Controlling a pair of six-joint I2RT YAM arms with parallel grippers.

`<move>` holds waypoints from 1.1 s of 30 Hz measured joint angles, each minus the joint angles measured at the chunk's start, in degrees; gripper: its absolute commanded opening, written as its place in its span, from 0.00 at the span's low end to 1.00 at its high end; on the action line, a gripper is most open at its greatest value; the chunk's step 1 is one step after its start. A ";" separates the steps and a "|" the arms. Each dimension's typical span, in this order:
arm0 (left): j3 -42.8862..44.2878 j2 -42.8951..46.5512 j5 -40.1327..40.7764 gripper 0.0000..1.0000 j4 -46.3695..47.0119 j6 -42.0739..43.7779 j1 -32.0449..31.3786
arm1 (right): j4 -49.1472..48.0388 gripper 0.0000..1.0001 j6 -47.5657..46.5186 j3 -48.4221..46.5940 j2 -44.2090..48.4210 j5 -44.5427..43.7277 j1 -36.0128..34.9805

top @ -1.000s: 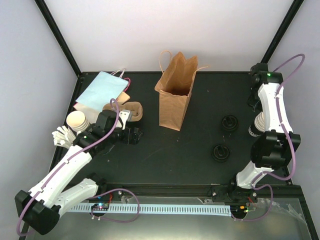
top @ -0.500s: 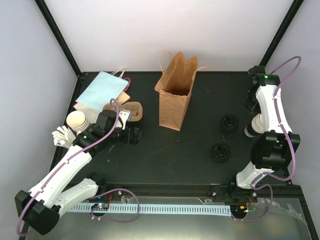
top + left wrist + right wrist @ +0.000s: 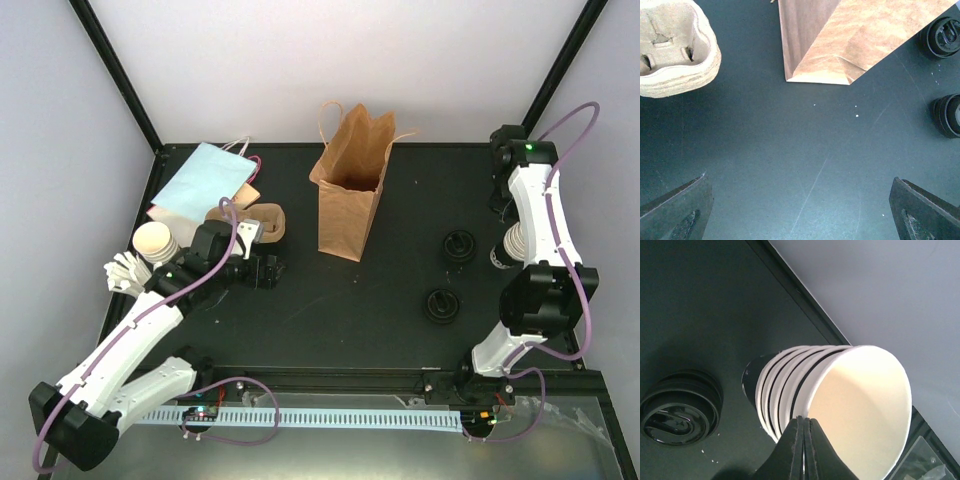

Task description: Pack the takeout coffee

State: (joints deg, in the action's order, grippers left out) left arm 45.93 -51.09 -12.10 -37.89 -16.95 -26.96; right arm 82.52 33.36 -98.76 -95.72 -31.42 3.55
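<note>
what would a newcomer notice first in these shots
The brown paper bag stands open at the table's far middle. Then the nested cups at the right edge, the right gripper pinched shut on the rim, with two black lids lying nearby.

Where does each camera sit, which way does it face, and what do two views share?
Top external: above, behind the bases, looking down at the table; both arms show.
Left wrist: looks down past the open left claw at the brown bag.
Right wrist: looks past the right claw, shut on the cup stack, toward the wall.
Shared: top and left wrist show the bag and lids.
</note>
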 measured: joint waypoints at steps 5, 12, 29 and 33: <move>0.00 0.48 0.00 0.99 -0.02 0.00 0.00 | 1.27 0.01 0.20 -0.85 -0.55 0.07 -0.04; -0.02 0.48 0.00 0.99 -0.02 0.02 0.00 | 2.32 0.01 0.28 -1.33 -0.59 0.57 -0.68; -0.04 0.50 0.28 0.99 -0.04 0.00 0.00 | 2.08 0.01 0.42 -1.64 -2.34 0.00 -1.27; -0.11 0.50 0.28 0.99 -0.02 0.00 0.00 | -0.66 0.01 0.17 1.33 -1.51 0.11 -1.07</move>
State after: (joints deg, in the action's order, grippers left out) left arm 45.82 -50.59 -11.81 -37.91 -16.95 -26.96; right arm 81.87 33.54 -97.43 -97.23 -31.31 2.48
